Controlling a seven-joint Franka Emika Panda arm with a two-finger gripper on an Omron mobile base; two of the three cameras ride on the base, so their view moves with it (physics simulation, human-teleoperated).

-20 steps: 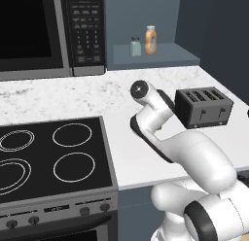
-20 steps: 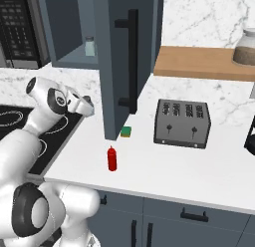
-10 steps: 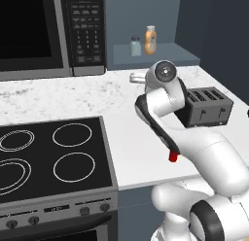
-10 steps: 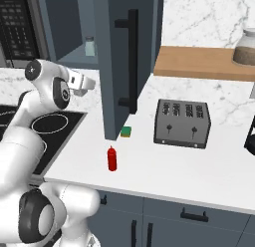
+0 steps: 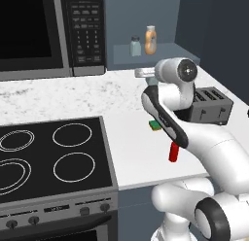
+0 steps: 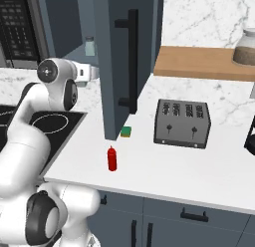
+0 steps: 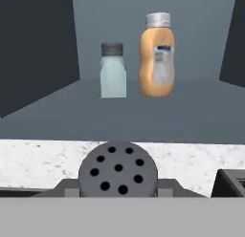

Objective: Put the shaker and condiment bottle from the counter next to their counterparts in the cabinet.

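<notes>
From the left base view, the hand (image 5: pixel 146 73) is raised over the back of the counter (image 5: pixel 73 96), level with the shelf of the cabinet (image 5: pixel 194 21), and something grey-blue shows at its tip, too small to make out. On that shelf stand a pale shaker (image 5: pixel 135 46) and a taller orange-tan bottle (image 5: pixel 151 40), just beside each other. The condiment bottle (image 5: pixel 173 151), red, stands upright near the counter's front edge, partly behind the arm, with a green sponge (image 5: pixel 155 125) further back and a toaster (image 5: pixel 209 106) toward the right. From the right base view, the red condiment bottle with its tapered tip stands near the front edge, in front of the open cabinet door (image 6: pixel 122 61). In the hand view, the shaker (image 7: pixel 118 170) sits clamped between the fingers, its round grey cap with dark holes facing the camera, short of the shelf's front edge.
</notes>
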